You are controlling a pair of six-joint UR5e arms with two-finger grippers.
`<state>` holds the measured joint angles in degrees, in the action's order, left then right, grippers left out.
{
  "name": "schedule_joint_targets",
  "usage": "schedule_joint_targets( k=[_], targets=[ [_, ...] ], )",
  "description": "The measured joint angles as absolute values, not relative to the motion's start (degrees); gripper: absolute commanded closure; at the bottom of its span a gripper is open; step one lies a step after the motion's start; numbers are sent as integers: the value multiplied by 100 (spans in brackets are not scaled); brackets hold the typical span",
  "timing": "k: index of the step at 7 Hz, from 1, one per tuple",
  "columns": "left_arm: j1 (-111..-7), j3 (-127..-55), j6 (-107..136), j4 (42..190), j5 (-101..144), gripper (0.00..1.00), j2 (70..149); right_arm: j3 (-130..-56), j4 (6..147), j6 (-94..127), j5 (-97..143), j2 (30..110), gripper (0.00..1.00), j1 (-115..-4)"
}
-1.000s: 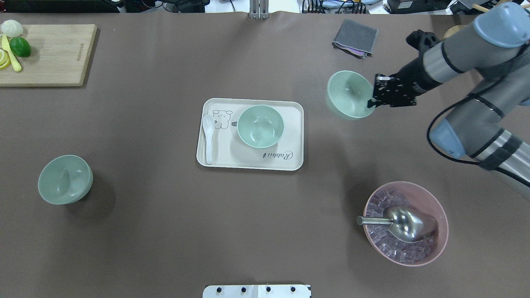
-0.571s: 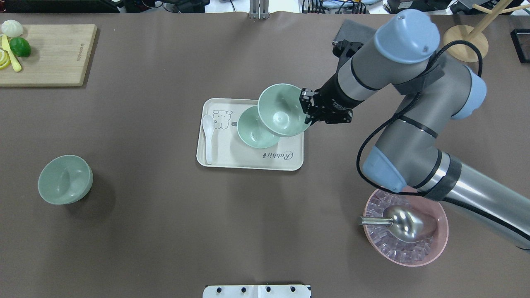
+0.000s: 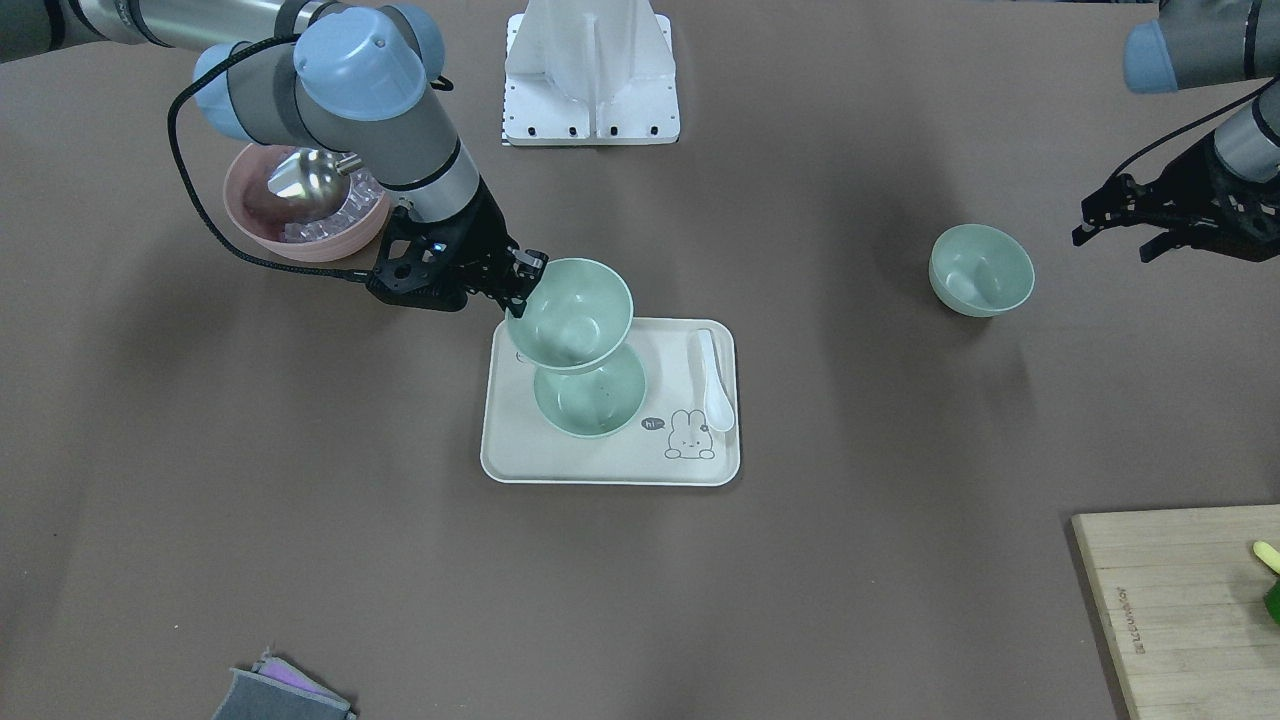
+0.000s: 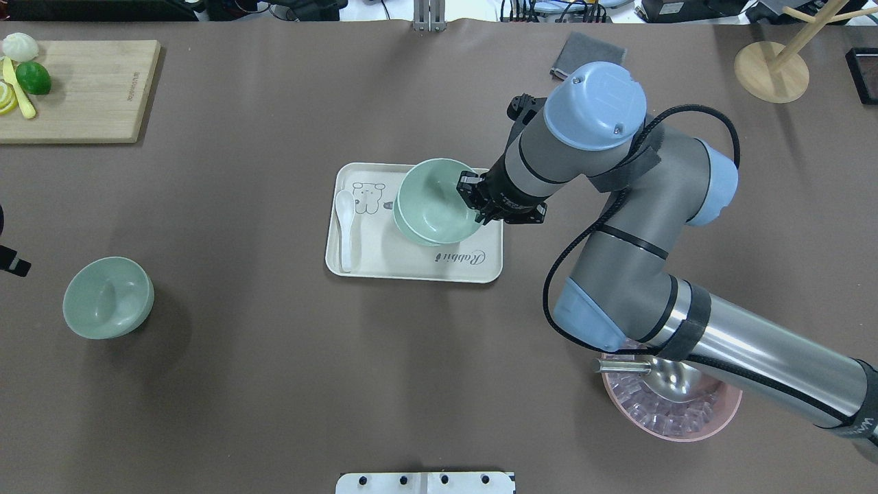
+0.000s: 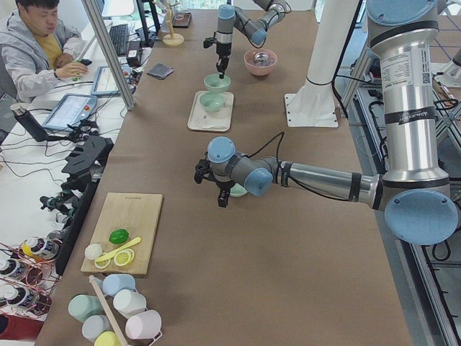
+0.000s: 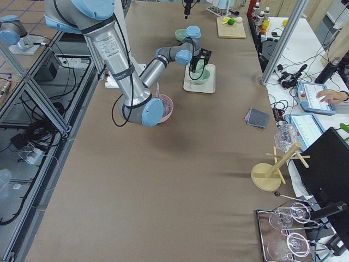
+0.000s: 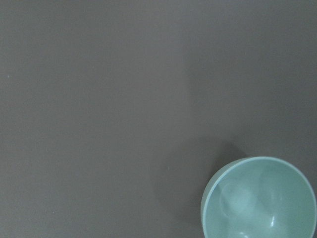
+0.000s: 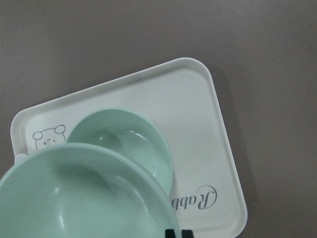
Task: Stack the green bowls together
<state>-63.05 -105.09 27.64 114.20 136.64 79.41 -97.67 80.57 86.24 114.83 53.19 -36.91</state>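
Note:
My right gripper (image 4: 470, 199) is shut on the rim of a pale green bowl (image 4: 435, 199) and holds it just above a second green bowl (image 4: 405, 232) that sits on the white tray (image 4: 411, 264). In the front view the held bowl (image 3: 570, 312) hangs tilted over the tray bowl (image 3: 590, 400), apart from it. The right wrist view shows the held bowl (image 8: 84, 193) over the tray bowl (image 8: 129, 144). The third green bowl (image 4: 108, 297) stands alone on the table at the left. My left gripper (image 3: 1112, 245) is open and empty, beside and above that bowl (image 3: 980, 270), which shows in the left wrist view (image 7: 260, 198).
A white spoon (image 4: 345, 230) lies on the tray's left side. A pink bowl (image 4: 672, 412) with ice and a metal scoop stands under my right arm. A cutting board (image 4: 89, 89) with fruit is far left; a grey cloth (image 4: 583, 55) and a wooden stand (image 4: 772, 65) are far right.
My right arm has carried the green bowl leftward from beyond the tray's right side to over the bowl on the tray. My left gripper's tip has come into the overhead view's left edge.

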Motion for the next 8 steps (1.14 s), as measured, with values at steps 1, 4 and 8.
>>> schedule_joint_targets(
  k=[1, 4, 8],
  targets=[
    [-6009, -10471, 3000, 11595, 13585, 4, 7899, -9551, 8037, 8600, 11436, 5210, 100, -3679],
    [-5506, -10105, 3513, 12253, 13496, 16, 7959, -9256, 8008, 8571, 11346, 5116, 100, -3665],
    [-5425, -9860, 3667, 12445, 13503, 62, 8209, -9181, 7947, 8563, 11303, 5118, 100, -3651]
  ],
)
